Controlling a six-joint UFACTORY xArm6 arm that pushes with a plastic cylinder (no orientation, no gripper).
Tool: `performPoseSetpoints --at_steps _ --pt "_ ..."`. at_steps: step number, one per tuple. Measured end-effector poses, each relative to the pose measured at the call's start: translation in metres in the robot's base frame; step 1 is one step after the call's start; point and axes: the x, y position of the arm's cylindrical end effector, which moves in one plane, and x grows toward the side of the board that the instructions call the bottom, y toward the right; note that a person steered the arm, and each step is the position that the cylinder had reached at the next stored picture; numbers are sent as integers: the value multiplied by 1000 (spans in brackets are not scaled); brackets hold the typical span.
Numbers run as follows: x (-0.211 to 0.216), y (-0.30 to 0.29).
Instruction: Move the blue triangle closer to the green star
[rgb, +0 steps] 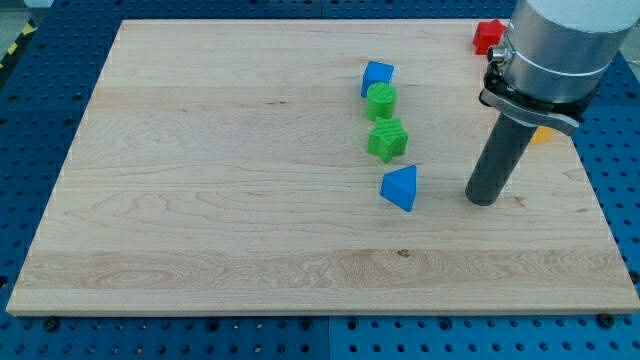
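Right of the blue triangle stood the bare tip, touching nothing; the triangle already sat just below the green star, nearly done.

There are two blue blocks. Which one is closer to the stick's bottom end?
The blue triangle, the lower one. It sits just to the view's left of my tip, below the green star. The other blue block is farther up, above the green round block.

Lined up top to bottom on the desk — blue cube, green cylinder, green star, blue triangle. Off to the triangle's right, apart — my tip.
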Motion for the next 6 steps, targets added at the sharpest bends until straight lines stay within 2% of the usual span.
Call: performPoseSetpoints --at_steps 1,2,3,5,6 --pt "9 -26" --pt "6 -68" --pt "-5 -83" --pt "-41 -87" --pt "-44 -88"
